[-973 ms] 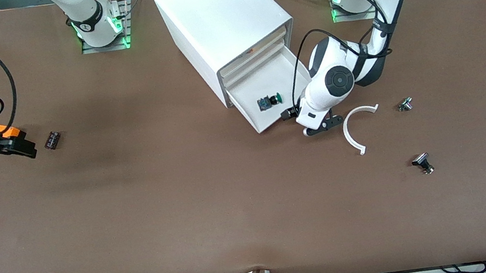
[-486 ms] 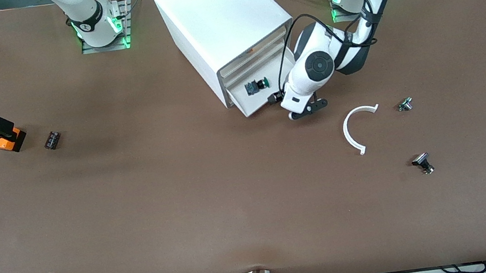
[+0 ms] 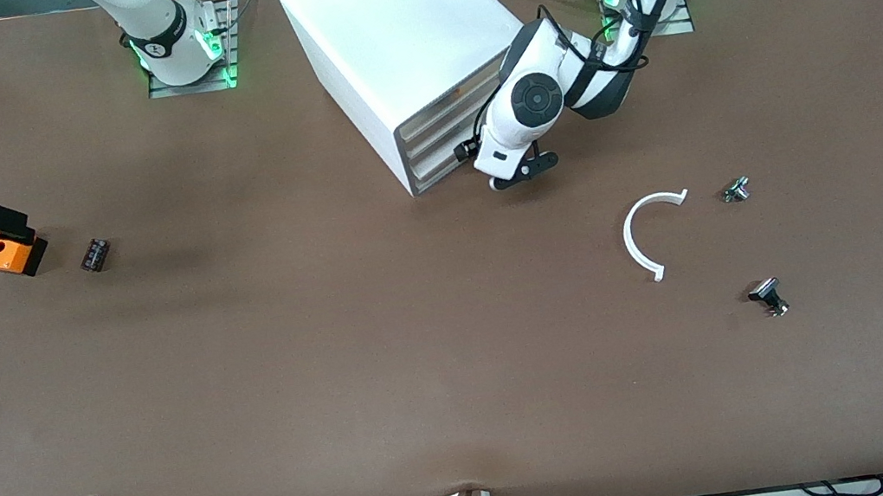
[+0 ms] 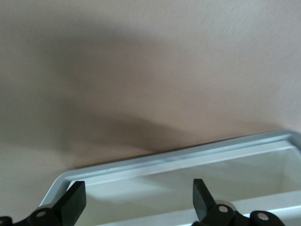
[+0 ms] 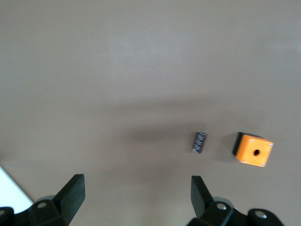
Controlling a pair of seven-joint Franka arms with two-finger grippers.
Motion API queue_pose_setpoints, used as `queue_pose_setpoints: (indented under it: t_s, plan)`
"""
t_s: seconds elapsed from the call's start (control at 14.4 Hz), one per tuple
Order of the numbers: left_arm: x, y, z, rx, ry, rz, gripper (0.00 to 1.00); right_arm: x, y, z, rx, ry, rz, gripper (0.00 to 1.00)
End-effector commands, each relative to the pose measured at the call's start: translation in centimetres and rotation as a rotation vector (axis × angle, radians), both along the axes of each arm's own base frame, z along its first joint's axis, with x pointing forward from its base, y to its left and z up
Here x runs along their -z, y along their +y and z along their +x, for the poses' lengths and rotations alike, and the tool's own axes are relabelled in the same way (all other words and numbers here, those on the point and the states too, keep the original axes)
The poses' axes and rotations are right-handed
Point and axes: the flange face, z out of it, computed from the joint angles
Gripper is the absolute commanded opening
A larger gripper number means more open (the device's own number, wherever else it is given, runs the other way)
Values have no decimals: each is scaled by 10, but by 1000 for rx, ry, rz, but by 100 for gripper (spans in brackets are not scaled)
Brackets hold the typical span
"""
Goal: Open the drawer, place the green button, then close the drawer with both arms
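Observation:
The white cabinet (image 3: 400,27) stands near the robots' bases. Its bottom drawer (image 3: 437,172) sits pushed in, its cream front level with the three fronts above it. The button is hidden. My left gripper (image 3: 522,173) is low at the drawer front's corner toward the left arm's end, open and holding nothing. In the left wrist view its fingers (image 4: 75,202) frame the cream front (image 4: 188,181) with the left gripper (image 4: 138,200) spread wide. My right gripper (image 3: 10,232) hangs open and empty over the orange box (image 3: 5,254); the right wrist view shows the right gripper (image 5: 136,193) above bare table.
A small dark block (image 3: 95,254) lies beside the orange box with a hole (image 5: 252,150). Toward the left arm's end lie a white C-shaped ring (image 3: 640,240), a small greenish part (image 3: 737,190) and a black-capped silvery button (image 3: 766,296). Cables run along the table's near edge.
The bottom drawer slid from wide open to shut, carrying the green-capped button out of sight, with my left gripper moving along at its front. My right gripper drew back, uncovering the orange box.

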Motion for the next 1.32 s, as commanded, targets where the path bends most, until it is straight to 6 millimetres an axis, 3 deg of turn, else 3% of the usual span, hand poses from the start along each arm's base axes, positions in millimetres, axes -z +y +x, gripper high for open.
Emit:
queue_pose_setpoints:
  t_s: [0.0,0.21,0.42,0.63,0.69,0.9,1.04,1.25]
  plan:
    - [-3,0,-22,14,50,16,100,-7,-6,-3,10,-16,32,100]
    - [-3,1,-20,22,49,10,100,2,-23,2,27,-19,16,100]
    - [-27,23,26,-13,-12,-42,100,-6,-25,4,35,-49,-10,100]
    - [-55,66,77,-52,-57,-67,100,-3,-28,2,43,-44,-13,100]
    - [-63,76,86,-23,-45,-76,100,1,-30,-5,45,-33,-10,100]
    - [-113,132,134,-34,-51,-92,100,1,-39,-43,39,-55,-2,100]
    - [-152,161,145,17,-77,-59,100,0,-43,-50,21,-35,0,100]
    - [-192,225,151,137,-104,-43,100,3,-40,-49,-23,-20,3,100]
